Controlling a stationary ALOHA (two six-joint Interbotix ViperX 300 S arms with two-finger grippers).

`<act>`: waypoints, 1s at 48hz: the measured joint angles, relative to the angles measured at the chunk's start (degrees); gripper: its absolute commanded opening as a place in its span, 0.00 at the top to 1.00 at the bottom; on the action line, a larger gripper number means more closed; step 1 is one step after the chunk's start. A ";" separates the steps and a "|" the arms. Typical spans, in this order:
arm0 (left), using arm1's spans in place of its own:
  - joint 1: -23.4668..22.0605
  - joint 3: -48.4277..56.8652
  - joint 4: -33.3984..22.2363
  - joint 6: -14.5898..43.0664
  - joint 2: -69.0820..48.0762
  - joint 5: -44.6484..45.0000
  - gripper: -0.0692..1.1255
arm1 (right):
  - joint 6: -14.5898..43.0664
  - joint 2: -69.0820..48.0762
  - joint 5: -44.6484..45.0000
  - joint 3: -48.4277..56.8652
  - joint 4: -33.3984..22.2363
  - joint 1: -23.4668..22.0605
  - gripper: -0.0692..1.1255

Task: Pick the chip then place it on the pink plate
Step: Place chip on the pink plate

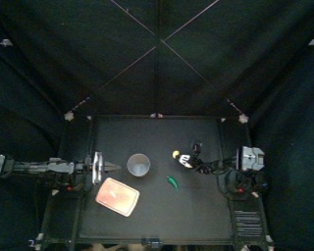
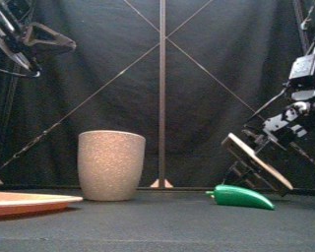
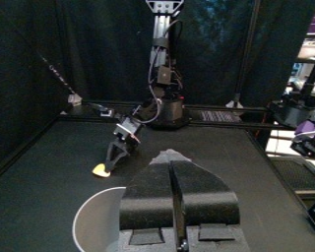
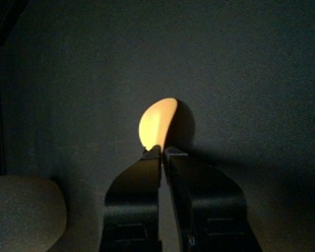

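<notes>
Left arm at the table's left side, carried high. Left gripper (image 3: pixel 173 162): I read the jaws as pressed together with nothing between them. It hangs just left of the grey cup.

Pink tray (image 1: pixel 118 196): flat, smooth, squarish, turned a little on the table (image 1: pixel 186 211), front-left. Nothing lies on it. The open stretch between it and the right arm holds two things.

Grey cup (image 2: pixel 111 165): tall, speckled like stone, upright with slightly tapered walls and a rounded rim. It stands behind the tray, near the table's middle.

Green toy pepper (image 2: pixel 242 197): glossy, long, pointed, lying on its side right of the cup and apart from it.

Right gripper (image 4: pixel 161 153): jaws clamped on the chip (image 4: pixel 157 123), pinching its lower edge. The chip is a thin, curved oval, pale yellow-orange with a matte face. It sits right of the cup, behind the pepper and well apart from the tray. I cannot tell whether it touches the table.
</notes>
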 measured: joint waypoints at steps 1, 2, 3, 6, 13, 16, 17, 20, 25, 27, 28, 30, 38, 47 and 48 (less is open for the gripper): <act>0.00 0.09 0.00 0.00 0.00 0.00 0.90 | 0.00 -0.09 0.00 0.00 -0.18 0.00 0.59; -0.09 0.09 0.00 0.00 0.00 0.00 0.90 | 0.00 -0.09 0.00 0.00 -0.35 0.00 0.59; -0.09 0.09 0.00 0.00 0.00 0.00 0.90 | -0.09 -0.18 0.00 0.00 -0.62 0.00 0.59; -0.18 0.18 0.00 0.00 0.00 0.00 0.90 | -0.09 -0.70 0.26 -0.35 -1.67 0.26 0.59; -0.18 0.44 0.00 0.09 0.00 0.00 0.90 | 0.09 -4.48 1.14 -2.20 -11.16 5.10 0.59; -0.18 0.53 0.00 0.00 -0.09 -0.09 0.90 | 0.26 -6.42 1.93 -3.87 -16.26 8.44 0.59; -0.18 0.62 0.00 0.09 0.00 0.00 0.90 | 0.35 -7.12 2.37 -4.57 -18.28 9.67 0.59; -0.26 1.05 0.00 0.00 0.00 0.00 0.90 | 0.44 -8.53 3.60 -7.12 -22.94 13.10 0.59; -0.26 1.76 0.00 0.00 -0.09 0.00 0.90 | 0.44 -8.88 6.06 -11.95 -29.44 18.54 0.59; -0.18 1.76 0.00 0.09 -0.09 0.09 0.90 | 0.53 -8.09 7.21 -14.33 -31.73 20.57 0.59; -0.26 1.76 0.00 0.00 0.00 0.09 0.90 | 0.44 -7.56 7.65 -15.38 -32.61 21.45 0.59; -0.26 1.76 0.00 0.09 0.00 0.09 0.90 | 0.53 -5.98 8.35 -17.58 -34.10 22.85 0.59; -0.18 1.58 0.09 0.18 0.00 0.09 0.90 | 0.35 4.04 9.49 -27.60 -39.20 26.10 0.59; 0.62 1.58 0.09 0.09 0.00 0.09 0.90 | 0.53 15.03 9.84 -39.55 -42.63 26.10 0.59; 0.62 1.49 0.09 0.09 -0.09 0.00 0.90 | 0.53 16.08 10.02 -40.87 -42.89 26.10 0.59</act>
